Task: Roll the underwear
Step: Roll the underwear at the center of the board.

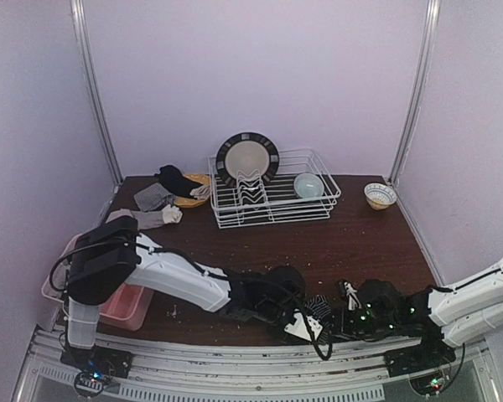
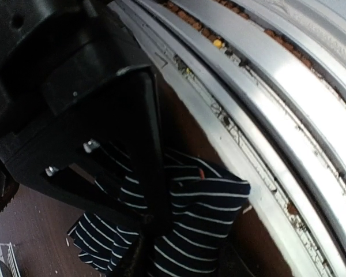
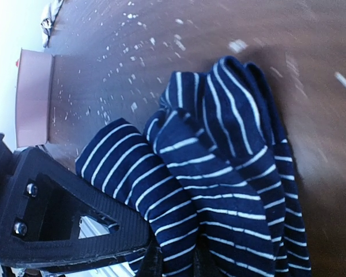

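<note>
- Top external: Two arms meet low at the near edge of the dark wooden table [image 1: 360,243]. The left gripper [image 1: 300,316] and the right gripper [image 1: 345,308] face each other, with the striped briefs [image 1: 320,305] bunched between them and touching both. From this height neither pair of jaws can be read.
- A heap of other underwear [image 1: 161,198] lies at the far left corner, just beside a white wire dish rack [image 1: 318,209]. The rack holds an upright plate [image 1: 247,157] and a pale bowl [image 1: 308,185]. A small patterned bowl [image 1: 380,195] stands alone at the far right. A pink tray [image 1: 121,306] sits at the left edge, under the left arm.
- Left wrist: A black finger [image 2: 147,150] of the left gripper cuts across the frame. The striped briefs lie crumpled against it, with cloth showing on both sides, at the table's very edge beside a metal rail [image 2: 288,86]. The opposite finger is not clearly seen, so it cannot be told whether these jaws have the cloth.
- Right wrist: Navy cloth with thin white stripes fills the frame, heaped in thick ridges on the speckled tabletop. It narrows toward the bottom, where the right gripper's jaws are pinched together on it. One black finger [image 3: 63,219] shows at lower left, and the pink tray is far behind it.
</note>
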`<action>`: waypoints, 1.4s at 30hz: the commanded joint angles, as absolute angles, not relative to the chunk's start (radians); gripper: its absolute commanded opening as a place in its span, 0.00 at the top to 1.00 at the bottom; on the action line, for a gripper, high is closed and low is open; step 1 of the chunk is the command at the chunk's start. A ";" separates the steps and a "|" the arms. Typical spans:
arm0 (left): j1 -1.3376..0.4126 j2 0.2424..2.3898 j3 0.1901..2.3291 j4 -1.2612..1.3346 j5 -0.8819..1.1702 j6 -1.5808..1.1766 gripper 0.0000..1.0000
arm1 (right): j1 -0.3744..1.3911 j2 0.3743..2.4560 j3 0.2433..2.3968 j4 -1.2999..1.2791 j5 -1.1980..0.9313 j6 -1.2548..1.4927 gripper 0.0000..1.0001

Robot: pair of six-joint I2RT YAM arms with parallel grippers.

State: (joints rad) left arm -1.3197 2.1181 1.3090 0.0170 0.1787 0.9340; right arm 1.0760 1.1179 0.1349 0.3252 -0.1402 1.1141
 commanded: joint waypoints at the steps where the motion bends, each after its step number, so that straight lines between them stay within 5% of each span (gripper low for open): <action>1: -1.287 2.089 1.214 0.012 0.121 0.874 0.66 | 0.998 1.333 0.187 0.218 -0.297 0.942 1.00; 11: -1.236 1.873 0.949 0.039 0.053 0.777 0.50 | 0.939 1.828 0.530 0.318 -0.567 0.792 1.00; 19: -1.224 1.800 0.865 0.058 -0.030 0.745 0.37 | 0.930 1.849 0.639 0.209 -0.578 0.719 1.00; 36: -1.209 1.689 0.839 -0.041 -0.043 0.802 0.33 | 0.924 1.842 0.618 0.210 -0.603 0.701 1.00; 42: -1.196 1.799 0.918 -0.098 -0.012 0.834 0.44 | 0.924 1.819 0.616 0.196 -0.600 0.698 1.00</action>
